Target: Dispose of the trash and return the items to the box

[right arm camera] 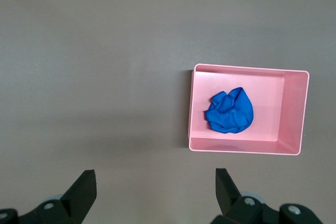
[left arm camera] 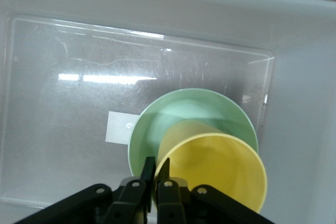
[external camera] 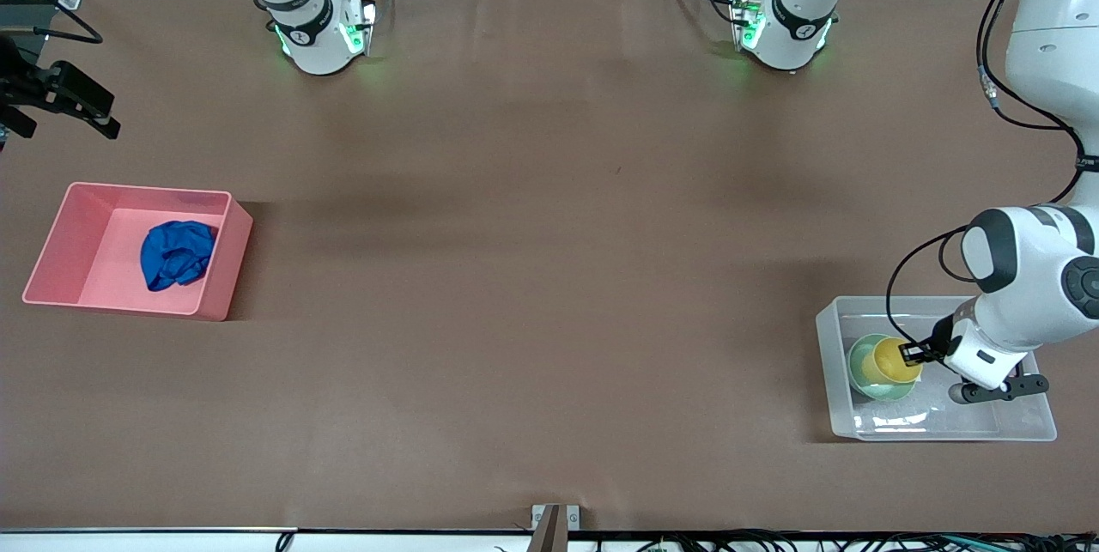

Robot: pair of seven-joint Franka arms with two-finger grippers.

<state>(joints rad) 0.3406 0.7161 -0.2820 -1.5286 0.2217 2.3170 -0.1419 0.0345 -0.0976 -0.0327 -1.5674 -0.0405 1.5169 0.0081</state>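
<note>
The clear plastic box (external camera: 829, 380) stands at the left arm's end of the table, near the front camera. Inside it the mint-green bowl (external camera: 862, 365) holds the yellow cup (external camera: 889, 360), which leans in it. My left gripper (external camera: 912, 353) reaches into the box, its fingers pinched on the cup's rim (left arm camera: 173, 148). In the left wrist view the left gripper (left arm camera: 156, 163) straddles that rim above the bowl (left arm camera: 199, 108). The blue cloth wad (external camera: 178, 253) lies in the pink bin (external camera: 129, 190). My right gripper (right arm camera: 156, 174) hangs open and empty high over bare table beside the pink bin (right arm camera: 244, 145).
A white square sticker (left arm camera: 118, 128) shows on the box's bottom beside the bowl. The pink bin sits at the right arm's end of the table. Both arm bases (external camera: 322, 33) (external camera: 786, 28) stand along the table's edge farthest from the front camera. Brown tabletop spreads between the two bins.
</note>
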